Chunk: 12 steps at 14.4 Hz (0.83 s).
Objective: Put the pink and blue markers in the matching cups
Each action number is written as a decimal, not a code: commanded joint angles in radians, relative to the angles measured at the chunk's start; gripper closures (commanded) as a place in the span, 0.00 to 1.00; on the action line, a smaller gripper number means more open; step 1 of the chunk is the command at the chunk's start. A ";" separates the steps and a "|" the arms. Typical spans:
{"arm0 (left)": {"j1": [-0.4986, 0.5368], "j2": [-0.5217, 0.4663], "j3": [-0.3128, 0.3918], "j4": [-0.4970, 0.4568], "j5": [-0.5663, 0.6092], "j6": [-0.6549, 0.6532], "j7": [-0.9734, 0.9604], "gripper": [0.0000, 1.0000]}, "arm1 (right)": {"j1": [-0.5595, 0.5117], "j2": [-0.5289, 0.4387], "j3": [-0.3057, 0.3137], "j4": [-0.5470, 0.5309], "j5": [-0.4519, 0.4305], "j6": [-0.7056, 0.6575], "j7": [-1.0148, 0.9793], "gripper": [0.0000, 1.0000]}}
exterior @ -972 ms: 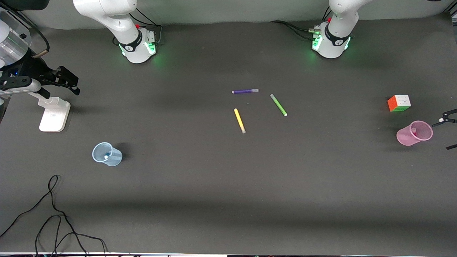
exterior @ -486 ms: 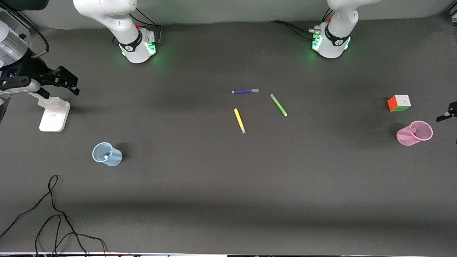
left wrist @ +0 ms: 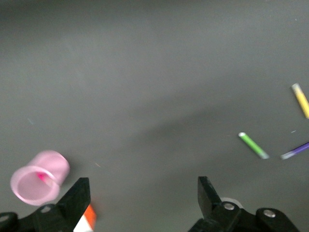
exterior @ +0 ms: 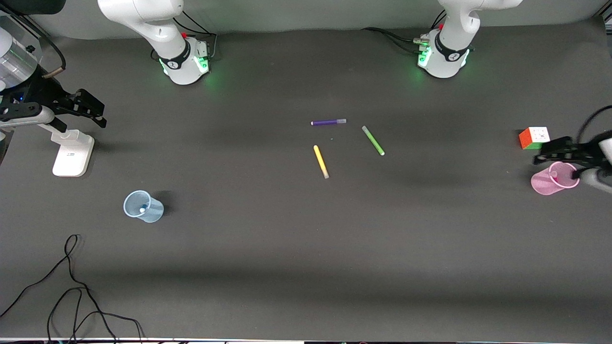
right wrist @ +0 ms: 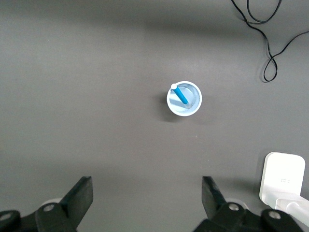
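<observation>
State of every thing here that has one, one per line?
Blue cup: upright, blue marker inside.
Pink cup: upright, pink marker inside.
Left gripper: open, empty.
Right gripper: open, empty.
Purple, green, yellow pens: lying flat.

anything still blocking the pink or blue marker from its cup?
Nothing visible. The blue marker already stands in the blue cup, and the pink marker sits inside the pink cup.

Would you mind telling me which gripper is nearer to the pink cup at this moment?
The left gripper, open, hangs beside the pink cup at the left arm's end of the table. The right gripper, open, is up at the right arm's end, with the whole table between.
</observation>
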<state>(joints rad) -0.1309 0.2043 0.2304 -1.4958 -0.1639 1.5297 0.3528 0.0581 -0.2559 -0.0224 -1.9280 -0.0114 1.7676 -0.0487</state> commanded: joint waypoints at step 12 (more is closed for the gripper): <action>-0.207 -0.115 0.009 -0.067 0.141 -0.105 -0.331 0.01 | -0.004 0.000 0.012 0.003 0.001 0.004 0.010 0.00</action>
<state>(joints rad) -0.3320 0.1594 0.2312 -1.4916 -0.0420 1.4156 0.0265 0.0581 -0.2558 -0.0208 -1.9281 -0.0114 1.7678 -0.0487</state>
